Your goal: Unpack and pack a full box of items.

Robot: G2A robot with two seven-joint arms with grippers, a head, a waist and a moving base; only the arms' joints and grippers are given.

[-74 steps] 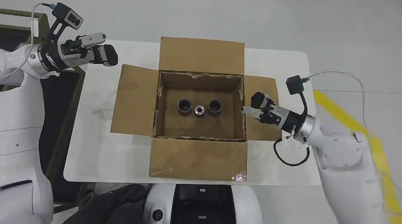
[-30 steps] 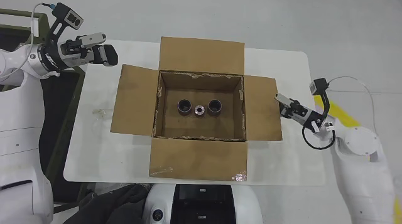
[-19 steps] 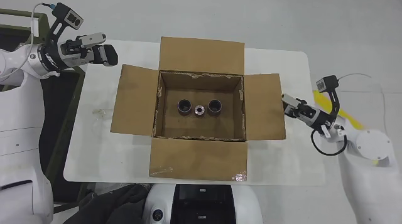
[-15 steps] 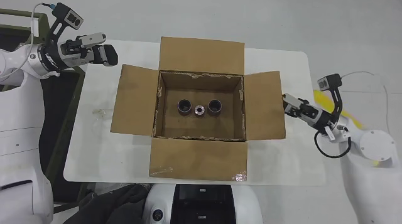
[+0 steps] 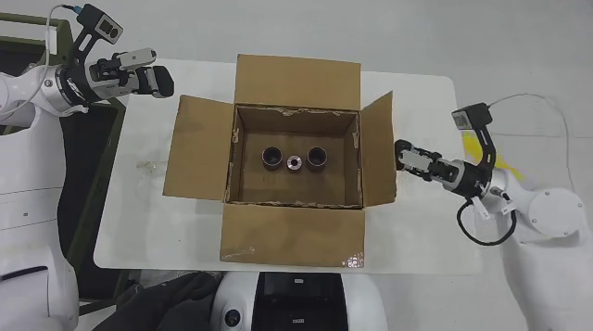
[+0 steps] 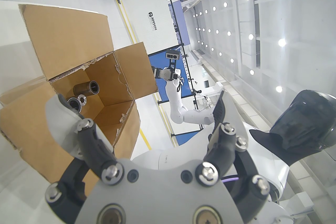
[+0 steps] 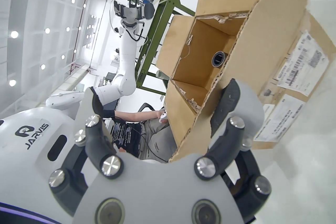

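Observation:
An open cardboard box [image 5: 295, 120] stands mid-table. On its floor lie two dark cylinders [image 5: 272, 157] [image 5: 318, 156] with a small metal ring [image 5: 295, 162] between them. The box's right flap [image 5: 377, 150] is tilted up, while the other three lie spread out. My right gripper [image 5: 405, 157] is at that flap's outer edge. In the right wrist view it [image 7: 162, 104] is open, with the flap's edge [image 7: 210, 93] running between its fingers. My left gripper [image 5: 159, 82] hangs open and empty over the table's far left corner. Its wrist view looks into the box at a cylinder [image 6: 86, 87].
The white table [image 5: 139, 210] has bare room to the left and right of the box. A dark green frame [image 5: 28, 44] stands beside the table's left edge, under my left arm. Paper labels [image 7: 296, 70] are stuck on the box's outer right side.
My right arm drew back from the box to the table's right edge, then returned to the right flap. That flap has risen from flat to tilted up. The left arm has not moved.

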